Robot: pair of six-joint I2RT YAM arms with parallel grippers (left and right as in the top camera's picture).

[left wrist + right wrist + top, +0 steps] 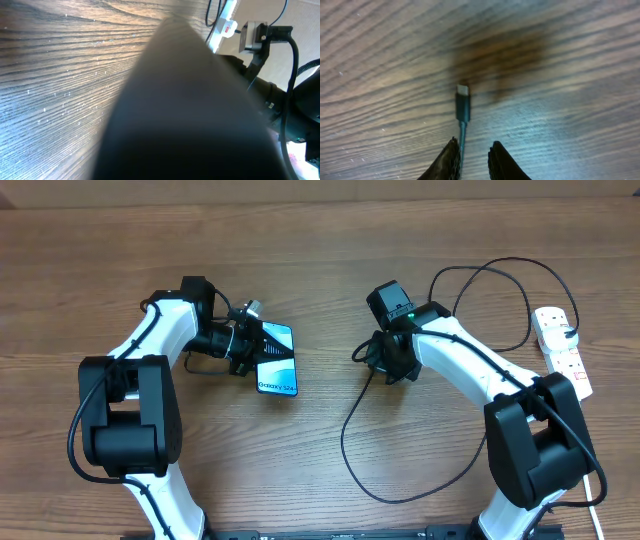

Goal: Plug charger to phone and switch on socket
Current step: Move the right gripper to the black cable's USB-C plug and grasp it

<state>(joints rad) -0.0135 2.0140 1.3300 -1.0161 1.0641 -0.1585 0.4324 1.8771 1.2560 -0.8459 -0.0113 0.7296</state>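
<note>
Silver charger tip (pixel 462 91): right wrist only

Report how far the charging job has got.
Nothing finished: phone and charger plug are apart. In hand: left gripper clamps the phone. The plug lies on the table ahead of the right gripper, whose fingers stand parted. Remaining: plugging in, switching the socket.

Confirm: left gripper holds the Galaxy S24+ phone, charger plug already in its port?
Not plugged in. Right wrist view shows the charger plug lying bare on the table by the right gripper. The left gripper does hold the Galaxy S24+ phone.
</note>
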